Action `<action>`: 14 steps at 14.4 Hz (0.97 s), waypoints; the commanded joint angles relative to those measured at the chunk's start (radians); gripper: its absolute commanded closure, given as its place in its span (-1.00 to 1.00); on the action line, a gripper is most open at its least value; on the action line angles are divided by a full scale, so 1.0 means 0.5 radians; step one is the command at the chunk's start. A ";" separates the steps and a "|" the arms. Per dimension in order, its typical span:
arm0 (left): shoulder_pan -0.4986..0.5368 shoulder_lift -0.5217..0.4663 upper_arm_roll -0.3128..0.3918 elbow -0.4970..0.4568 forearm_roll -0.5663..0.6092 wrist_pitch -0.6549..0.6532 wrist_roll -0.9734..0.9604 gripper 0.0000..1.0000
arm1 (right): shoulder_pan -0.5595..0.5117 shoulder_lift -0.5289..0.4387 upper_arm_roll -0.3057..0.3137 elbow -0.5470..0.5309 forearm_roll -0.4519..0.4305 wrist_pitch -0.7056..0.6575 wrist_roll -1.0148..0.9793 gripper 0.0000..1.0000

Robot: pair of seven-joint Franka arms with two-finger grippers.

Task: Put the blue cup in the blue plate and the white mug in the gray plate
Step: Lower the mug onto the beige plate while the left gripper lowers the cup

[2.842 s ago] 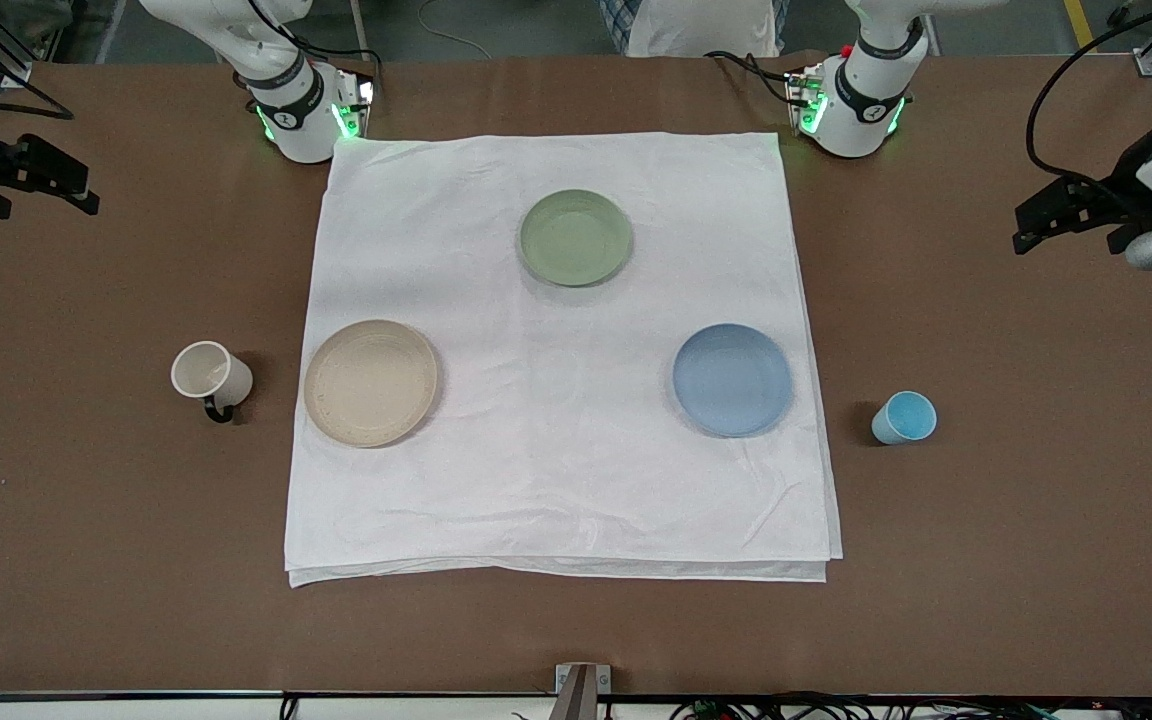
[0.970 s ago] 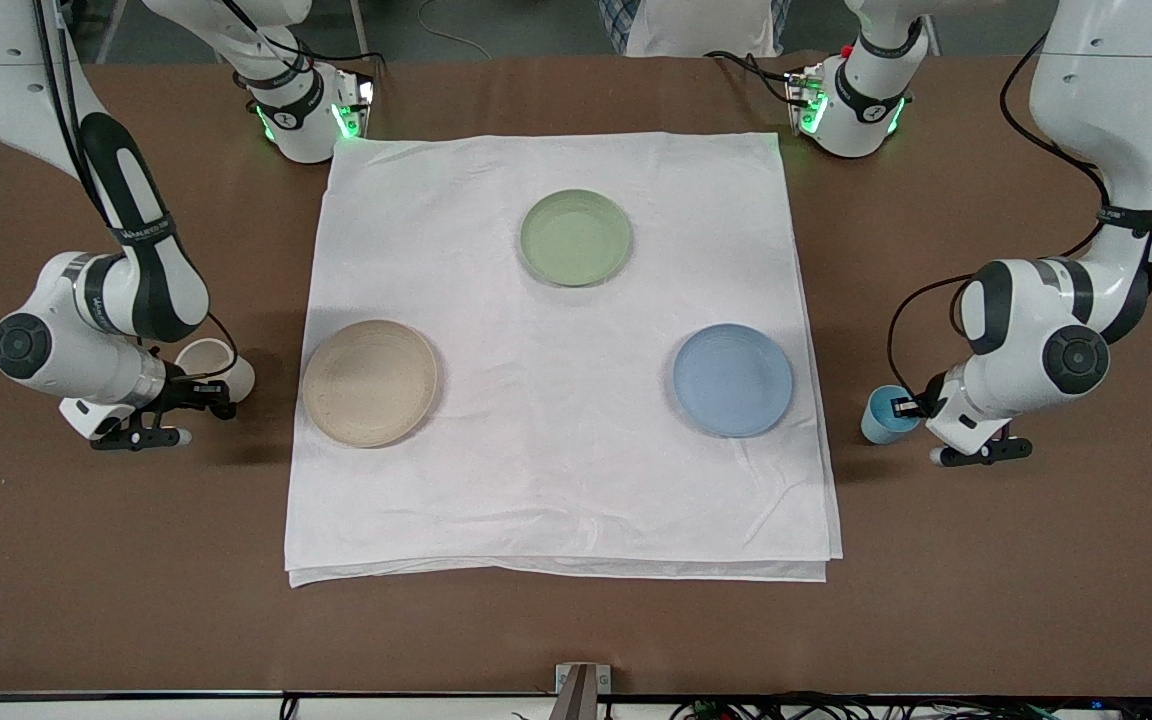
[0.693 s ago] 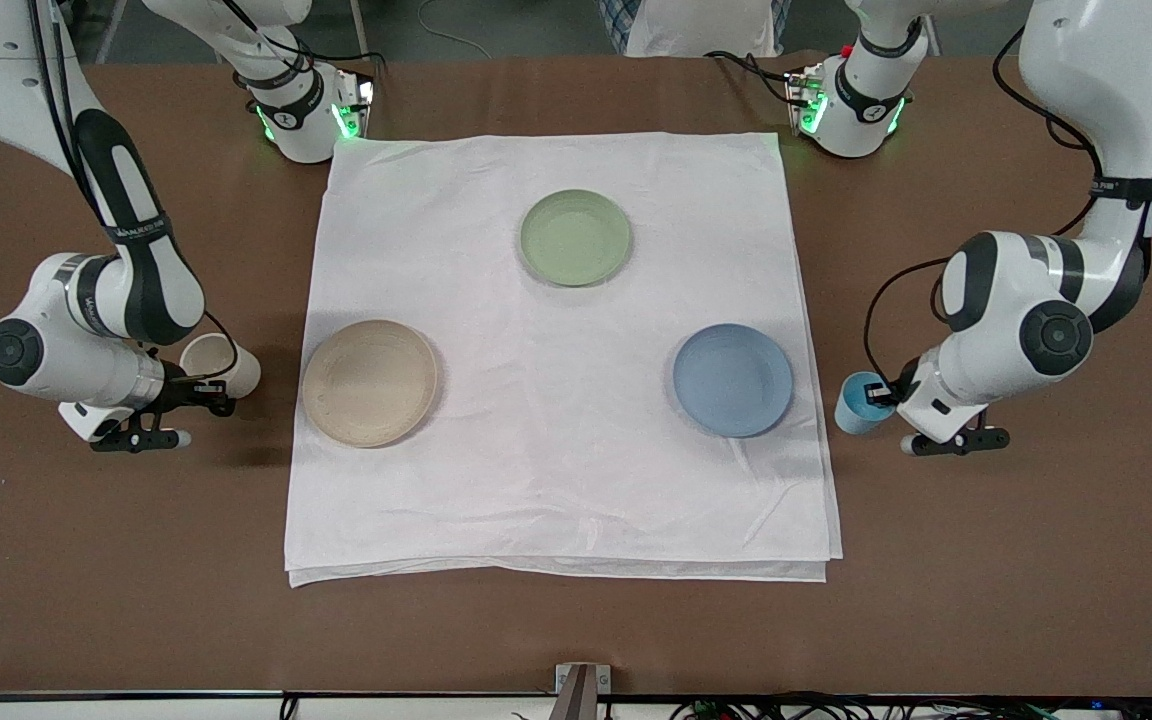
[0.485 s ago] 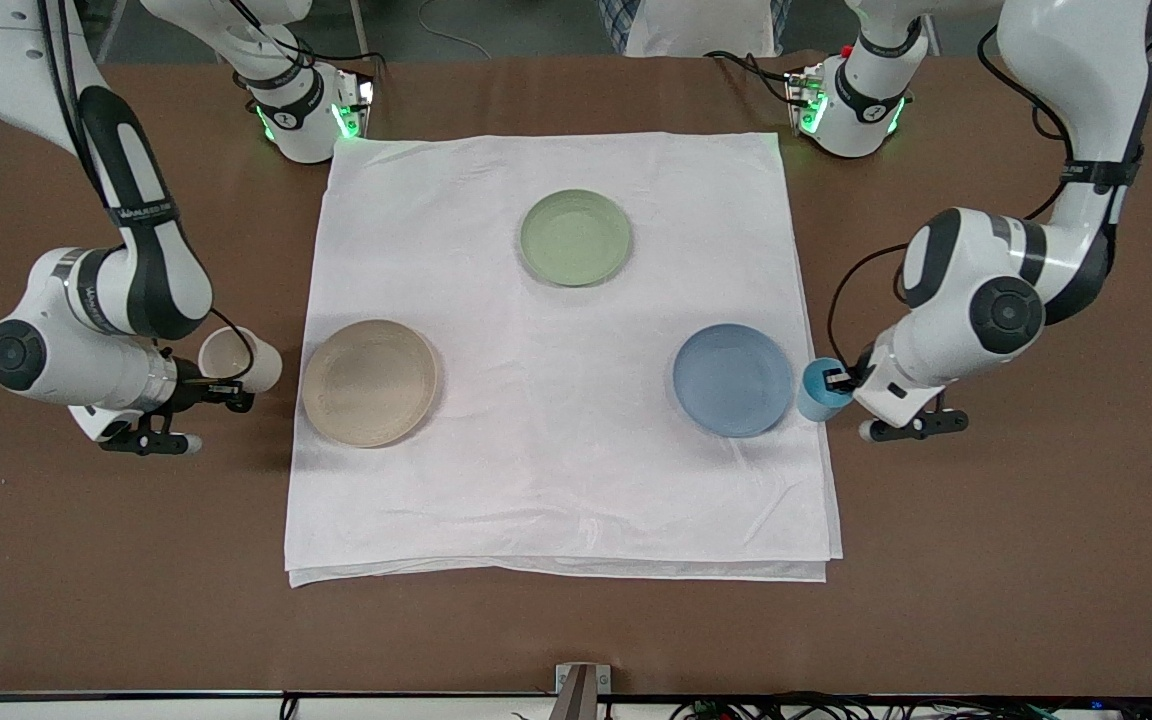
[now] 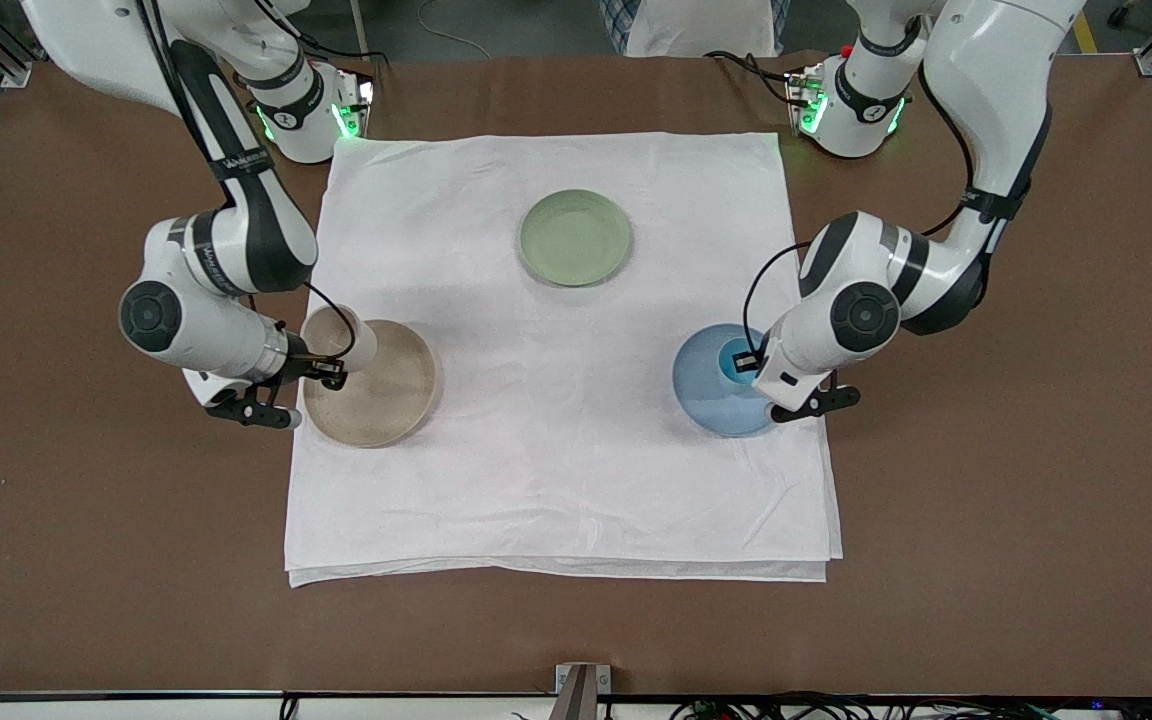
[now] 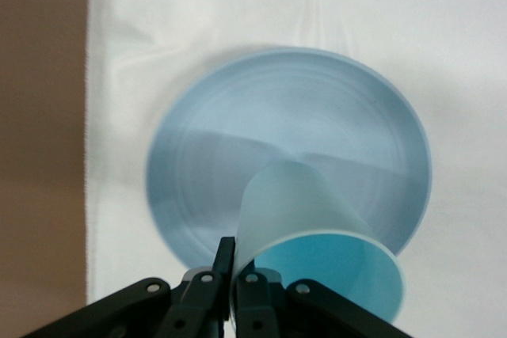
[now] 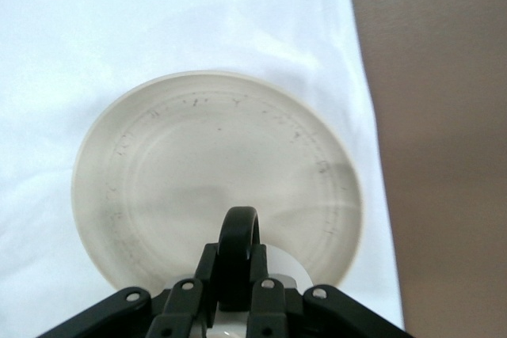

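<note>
Mid-carry on both sides, set-down coming up next: just need to lower each one straight down, let go, and back off without tipping anything.

Left gripper pinched on the rim wall of the blue cup, one finger inside and one outside going by the left wrist view. Cup hanging tilted over the blue plate, slightly toward the left arm's end rather than dead centre. Probably worth nudging a bit more toward the middle before dropping.

Right gripper clamped tight on the thin black handle of the white mug. Mug over the rim of the gray plate, on the side toward the right arm's end. Same deal, a little more travel inward, then down.

Green plate sitting unused on the white cloth between the two arms, well apart from both grippers.
</note>
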 commanded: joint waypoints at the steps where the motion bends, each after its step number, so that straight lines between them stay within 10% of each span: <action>1: -0.010 0.069 0.000 0.027 0.024 0.042 -0.049 0.94 | 0.081 -0.025 -0.020 -0.151 0.051 0.243 0.067 0.98; 3: -0.016 0.093 0.000 0.045 0.030 0.042 -0.049 0.20 | 0.090 0.028 -0.020 -0.139 0.051 0.280 0.073 0.82; 5: -0.010 0.100 0.003 0.076 0.033 0.042 -0.043 -1.00 | 0.094 0.034 -0.020 -0.108 0.051 0.262 0.070 -0.74; 6: -0.007 0.081 0.006 0.103 0.033 0.033 -0.040 -1.00 | 0.094 0.034 -0.020 -0.099 0.051 0.259 0.070 -1.00; 14: 0.247 -0.284 0.036 0.784 0.196 -0.779 0.177 -1.00 | -0.213 0.012 -0.041 0.695 -0.104 -0.762 -0.352 -1.00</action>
